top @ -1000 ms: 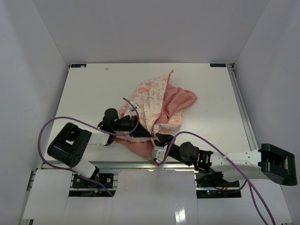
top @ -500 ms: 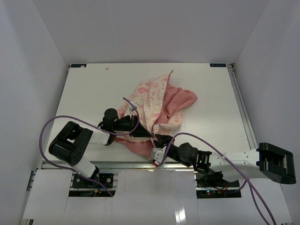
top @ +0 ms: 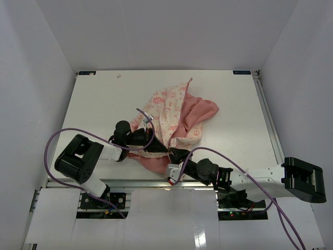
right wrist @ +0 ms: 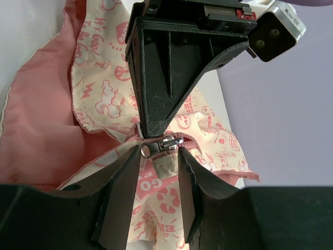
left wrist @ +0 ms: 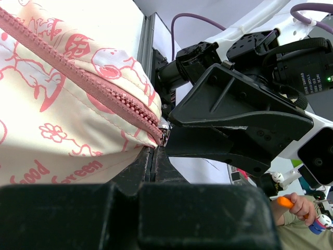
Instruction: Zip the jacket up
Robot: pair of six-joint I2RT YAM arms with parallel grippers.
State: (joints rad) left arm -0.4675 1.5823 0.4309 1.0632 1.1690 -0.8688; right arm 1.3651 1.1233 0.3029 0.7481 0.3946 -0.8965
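Seen from above, the jacket (top: 177, 107) lies crumpled on the surface (top: 104, 99), cream print uppermost and pink lining spilling out on the right. The zipper pull (right wrist: 158, 147) is too small to pick out from up here. It sits at the near hem, where both arms meet: the left fingers (top: 154, 146) reach it from the left and the right fingers (top: 177, 155) from the right.

From the left wrist, the left fingers (left wrist: 136, 167) are pressed together with the hem pinched at their tips, just below the pull (left wrist: 164, 133). The zipper strip (left wrist: 78, 70) runs up and away from it.

From the right wrist, the right fingers (right wrist: 120, 192) stand a narrow gap apart, one tip on each side of the pull. Its tab lies crosswise between them, and they grip nothing yet.

Closing could go wrong, I think. The tab is thin and rests on soft cloth, so the fingers could catch fabric or squeeze the tab out sideways. If the pinch below the pull slips, the hem would ride along and bunch instead of zipping.
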